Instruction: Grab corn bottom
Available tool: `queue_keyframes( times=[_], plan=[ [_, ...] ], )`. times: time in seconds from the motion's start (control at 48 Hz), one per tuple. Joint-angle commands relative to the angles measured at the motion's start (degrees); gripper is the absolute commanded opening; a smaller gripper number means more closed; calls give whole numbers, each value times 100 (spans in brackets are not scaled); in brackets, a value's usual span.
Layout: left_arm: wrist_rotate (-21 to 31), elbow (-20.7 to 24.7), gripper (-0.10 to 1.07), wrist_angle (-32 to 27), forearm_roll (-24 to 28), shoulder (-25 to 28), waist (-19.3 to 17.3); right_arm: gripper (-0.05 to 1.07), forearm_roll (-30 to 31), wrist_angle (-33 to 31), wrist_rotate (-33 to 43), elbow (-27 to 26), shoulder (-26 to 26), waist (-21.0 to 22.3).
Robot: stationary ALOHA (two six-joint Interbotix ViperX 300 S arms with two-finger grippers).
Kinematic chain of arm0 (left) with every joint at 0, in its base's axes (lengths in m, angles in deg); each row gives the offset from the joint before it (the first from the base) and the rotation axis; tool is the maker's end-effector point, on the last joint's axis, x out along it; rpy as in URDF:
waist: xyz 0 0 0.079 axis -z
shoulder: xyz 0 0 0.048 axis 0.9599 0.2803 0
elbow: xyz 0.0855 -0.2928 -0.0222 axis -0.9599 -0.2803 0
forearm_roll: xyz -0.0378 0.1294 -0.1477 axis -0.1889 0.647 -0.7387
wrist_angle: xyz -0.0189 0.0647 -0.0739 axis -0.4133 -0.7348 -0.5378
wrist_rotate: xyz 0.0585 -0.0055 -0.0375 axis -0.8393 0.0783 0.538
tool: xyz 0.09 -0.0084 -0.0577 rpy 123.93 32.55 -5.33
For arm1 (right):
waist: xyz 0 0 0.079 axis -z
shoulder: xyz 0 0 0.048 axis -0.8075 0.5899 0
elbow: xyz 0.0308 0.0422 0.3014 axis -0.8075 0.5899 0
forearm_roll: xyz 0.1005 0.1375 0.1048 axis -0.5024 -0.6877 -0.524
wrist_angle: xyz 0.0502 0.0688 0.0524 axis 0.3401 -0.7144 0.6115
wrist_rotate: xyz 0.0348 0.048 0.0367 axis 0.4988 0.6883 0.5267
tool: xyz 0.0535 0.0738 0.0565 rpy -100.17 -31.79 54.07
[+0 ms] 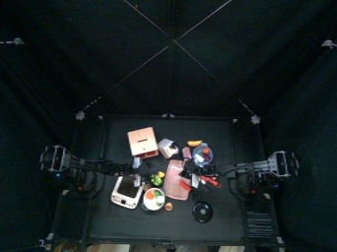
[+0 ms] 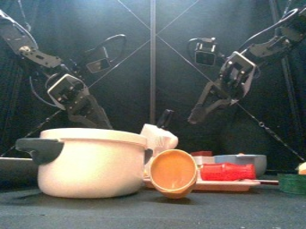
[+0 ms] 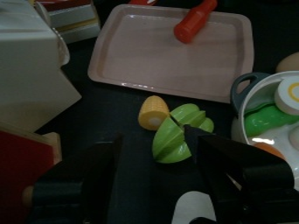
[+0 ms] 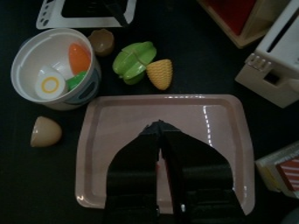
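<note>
The toy corn lies on the black table beside the pink tray. Its yellow cob end lies against a green toy star fruit. My left gripper hovers just above the corn with its jaws open, the star fruit just ahead of them. The corn also shows in the right wrist view with the star fruit. My right gripper hangs shut and empty over the pink tray. In the top view the corn lies between the two grippers.
A red toy bottle lies on the tray. A white bowl of toy food stands near the corn. A white pot and a toy eggshell half stand at the front. A red box is behind.
</note>
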Motion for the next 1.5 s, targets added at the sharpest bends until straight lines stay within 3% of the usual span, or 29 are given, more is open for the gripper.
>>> queue_keyframes(
  times=[0.0,0.125,0.208,0.354,0.479,0.625,0.833,1.021,1.208,1.479],
  plan=[
    [0,35,92,44,-70,-123,0,38,-26,-97,9,-167,-35,-35],
    [0,-9,92,44,-114,-132,9,42,-352,-571,26,-97,-202,-44],
    [0,-26,92,44,-158,-123,9,44,-896,-958,26,0,-466,-53],
    [0,-44,92,35,-193,-132,9,46,-1635,-1477,26,281,-1169,-53],
    [0,-44,92,35,-193,-132,9,49,-1863,-1556,35,694,-1828,-53],
    [0,-44,92,35,-193,-132,9,59,-1846,-1705,387,1099,-2259,-18],
    [0,-53,92,35,-202,-123,9,74,-773,-2487,1688,1187,-2435,255],
    [0,-53,92,35,-246,-114,70,74,1020,-3463,3586,1160,-2399,264],
    [0,-44,92,35,-264,-88,97,74,2338,-3621,5203,1389,-2391,-88],
    [0,-26,92,35,-264,-79,97,75,2558,-3858,5836,1529,-2206,-571]
  ],
)
